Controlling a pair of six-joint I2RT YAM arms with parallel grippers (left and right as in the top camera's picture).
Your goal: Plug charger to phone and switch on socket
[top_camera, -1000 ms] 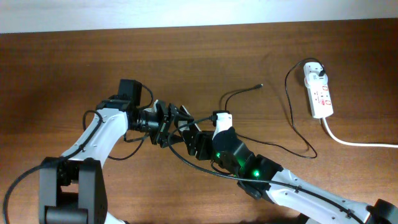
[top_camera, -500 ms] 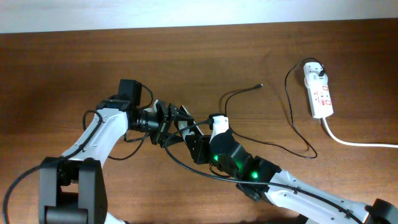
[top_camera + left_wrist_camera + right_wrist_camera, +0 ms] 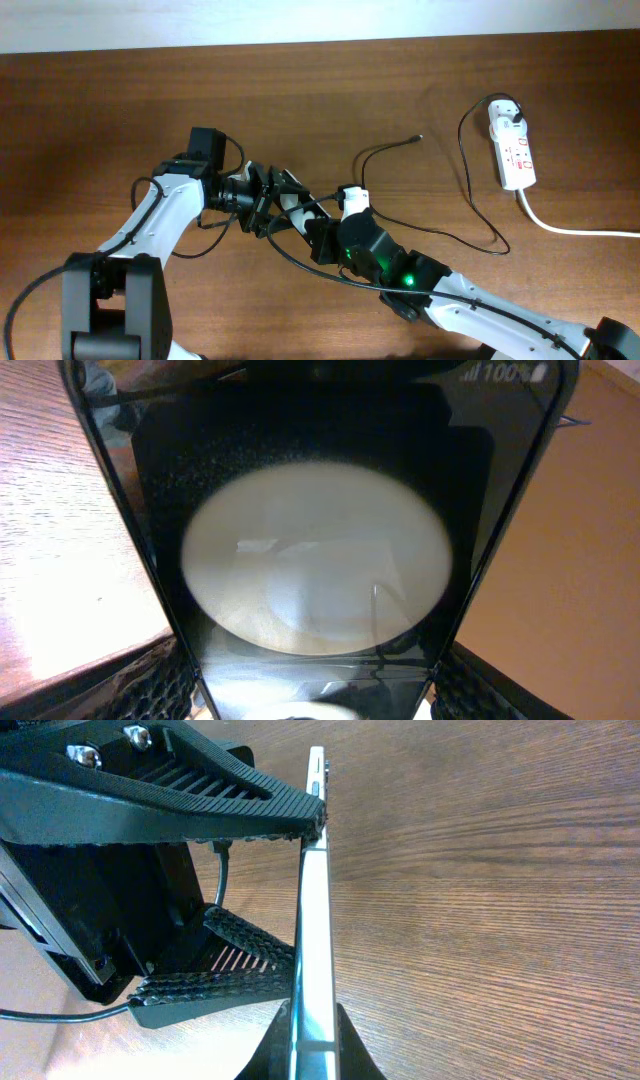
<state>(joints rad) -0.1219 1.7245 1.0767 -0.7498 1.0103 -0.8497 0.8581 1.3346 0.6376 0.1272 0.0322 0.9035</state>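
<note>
The phone (image 3: 291, 201) is held off the table at the centre left, turned edge-on to the right arm. My left gripper (image 3: 272, 198) is starting to open across its width, and its ribbed fingers (image 3: 150, 682) are at both long sides of the glossy black phone (image 3: 315, 560). My right gripper (image 3: 313, 222) is shut on the phone (image 3: 316, 900), its dark pads (image 3: 350, 1045) against both flat faces. The charger's thin black cable (image 3: 470, 225) lies loose on the table, connector tip (image 3: 418, 138) free. Its white adapter (image 3: 506, 112) sits in the socket (image 3: 516, 155) at far right.
A thick white cord (image 3: 575, 229) runs from the power strip off the right edge. The black cable loops across the table between the strip and my right arm (image 3: 450, 290). A pale wall edge (image 3: 320, 20) borders the far side.
My right gripper has closed from open onto the phone's flat faces, edging slightly toward the near side. The left gripper and phone have stayed in place.
</note>
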